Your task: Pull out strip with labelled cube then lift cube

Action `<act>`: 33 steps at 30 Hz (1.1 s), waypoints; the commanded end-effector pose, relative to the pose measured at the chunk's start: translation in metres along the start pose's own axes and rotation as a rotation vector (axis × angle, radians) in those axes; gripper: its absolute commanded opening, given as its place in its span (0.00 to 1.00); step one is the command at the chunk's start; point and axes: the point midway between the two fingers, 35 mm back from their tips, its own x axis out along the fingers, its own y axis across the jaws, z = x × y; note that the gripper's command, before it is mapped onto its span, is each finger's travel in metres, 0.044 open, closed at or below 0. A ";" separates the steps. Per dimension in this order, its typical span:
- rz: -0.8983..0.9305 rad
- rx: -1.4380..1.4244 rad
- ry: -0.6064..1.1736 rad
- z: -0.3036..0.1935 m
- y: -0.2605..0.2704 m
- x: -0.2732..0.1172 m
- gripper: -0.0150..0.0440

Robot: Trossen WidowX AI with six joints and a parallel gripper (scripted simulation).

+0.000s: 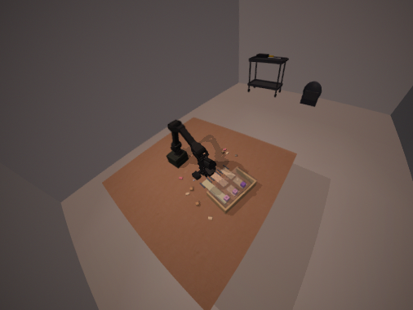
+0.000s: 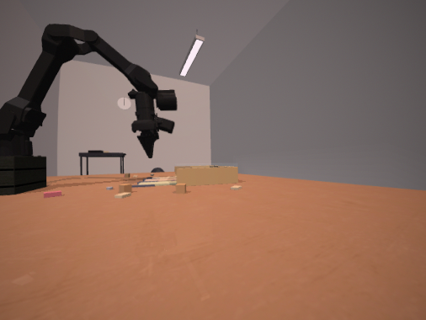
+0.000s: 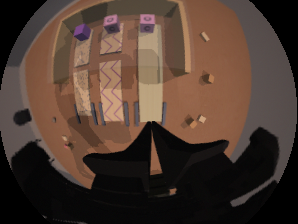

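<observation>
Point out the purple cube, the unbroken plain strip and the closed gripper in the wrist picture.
Purple cube (image 3: 82, 33): wrist view, middle of the cube.
Plain strip (image 3: 150, 95): wrist view, on its near half.
Gripper (image 3: 150, 124): wrist view, where its fingertips meet.

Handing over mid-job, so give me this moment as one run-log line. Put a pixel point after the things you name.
claw (image 1: 208, 179) (image 2: 150, 157) (image 3: 150, 124): shut, nothing held | unbroken pale strip (image 3: 150, 95): not pulled out | labelled cube (image 1: 226, 198) (image 3: 147, 23): on its far end

The pincer (image 1: 212, 176) is above the near ends of the strips (image 1: 214, 191) — beyond it stands the wooden tray (image 1: 238, 199), with three purplish cubes (image 1: 235, 191) inside, farther from the pincer.
</observation>
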 end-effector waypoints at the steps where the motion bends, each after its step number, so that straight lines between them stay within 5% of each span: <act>1: -0.006 0.008 0.097 -0.001 -0.009 0.010 0.25; 33: -0.006 0.008 0.098 -0.006 -0.009 0.055 0.25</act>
